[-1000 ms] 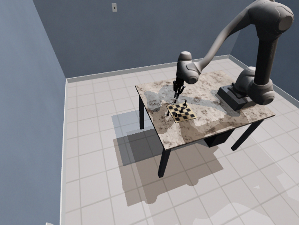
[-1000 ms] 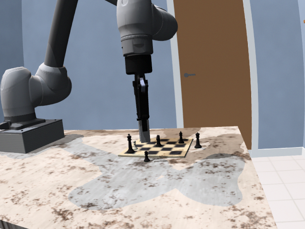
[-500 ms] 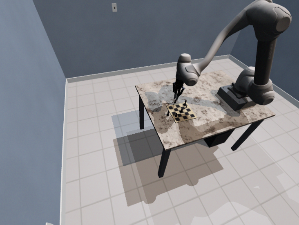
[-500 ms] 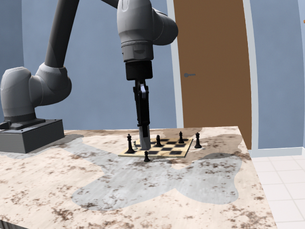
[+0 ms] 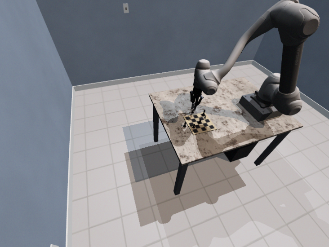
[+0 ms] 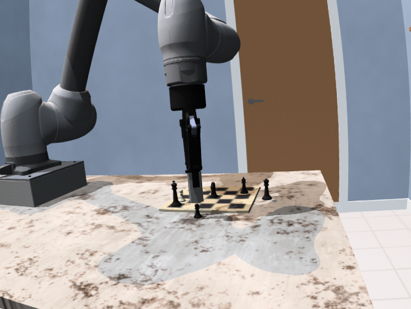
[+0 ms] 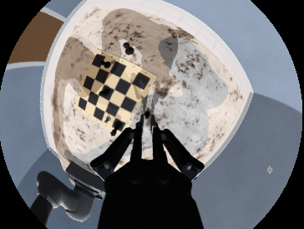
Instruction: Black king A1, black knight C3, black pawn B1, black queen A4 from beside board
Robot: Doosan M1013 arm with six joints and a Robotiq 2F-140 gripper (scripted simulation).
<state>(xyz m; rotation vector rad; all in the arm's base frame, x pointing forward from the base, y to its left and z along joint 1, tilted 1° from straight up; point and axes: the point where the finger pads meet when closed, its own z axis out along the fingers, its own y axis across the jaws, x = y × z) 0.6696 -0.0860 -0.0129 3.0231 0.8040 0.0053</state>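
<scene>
The chessboard (image 6: 215,198) lies on the marble table and also shows in the wrist view (image 7: 114,87). A black pawn (image 6: 197,210) stands on the table just off the board's near edge. My gripper (image 6: 195,195) hangs upright right above and behind the pawn, fingers narrowly apart, nothing held. In the wrist view a small dark piece (image 7: 145,114) sits at my fingertips. A tall black piece with a cross (image 6: 174,194) stands on a corner square next to a white pawn (image 6: 181,195). The black queen (image 6: 265,189) stands off the board's right side. Two other black pieces (image 6: 213,190) (image 6: 243,185) stand on the board.
The robot base (image 6: 40,181) sits on the table well to the left of the board. The table edge (image 6: 332,199) runs past the queen's side, with a brown door (image 6: 285,92) behind it.
</scene>
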